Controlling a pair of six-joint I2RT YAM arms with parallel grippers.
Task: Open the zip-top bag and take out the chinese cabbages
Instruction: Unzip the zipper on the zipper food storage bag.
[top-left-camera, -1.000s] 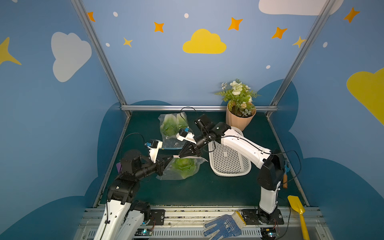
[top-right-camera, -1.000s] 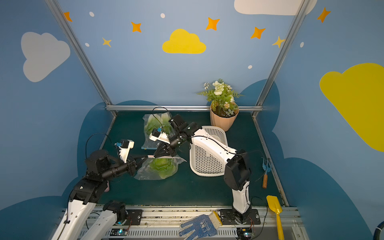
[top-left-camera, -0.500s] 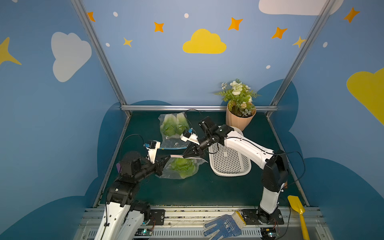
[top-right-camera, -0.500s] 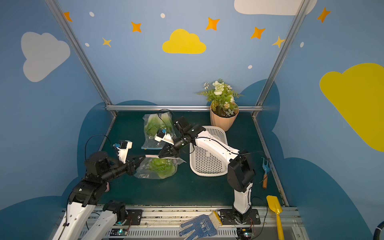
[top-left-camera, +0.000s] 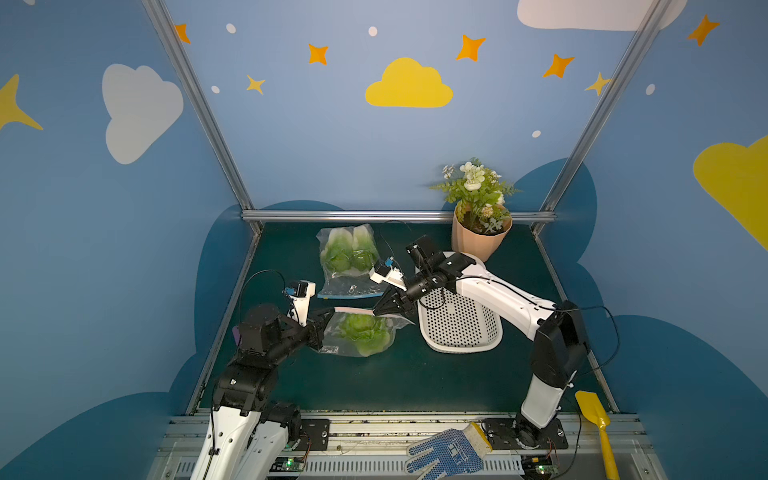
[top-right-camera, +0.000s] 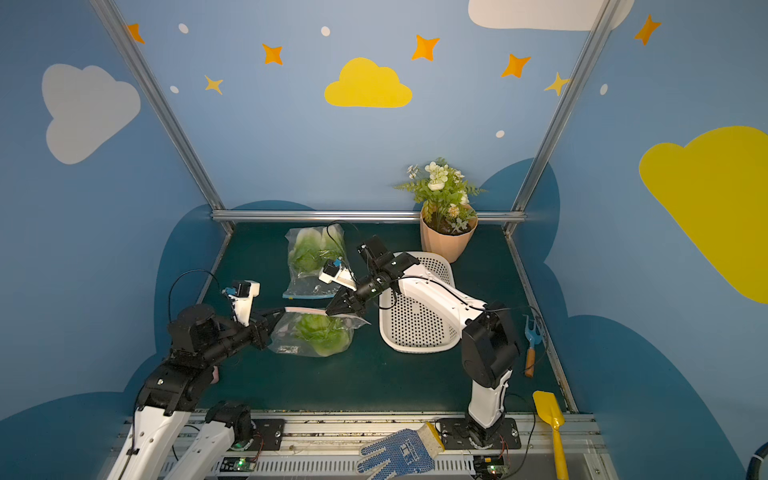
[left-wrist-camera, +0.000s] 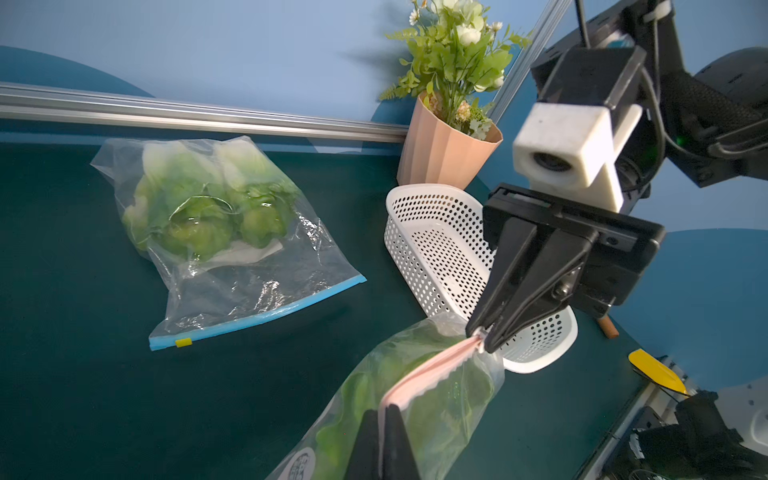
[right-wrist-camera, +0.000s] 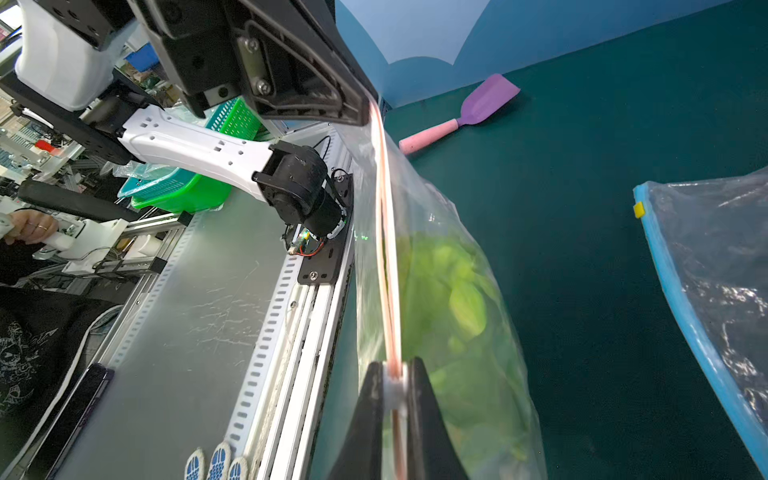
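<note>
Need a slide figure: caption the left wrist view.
Left end effector and right end effector pinch opposite ends of the pink-zippered bag of chinese cabbage.

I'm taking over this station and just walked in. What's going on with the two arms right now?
Both arms are working on one zip-top bag with a pink zip strip. The left gripper has its jaws shut on one end of the strip. The right gripper pinches the white slider at the other end, stretching the strip between them. The chinese cabbage is still inside. A second bag, with a blue strip, lies farther back, and the white basket holds nothing.
</note>
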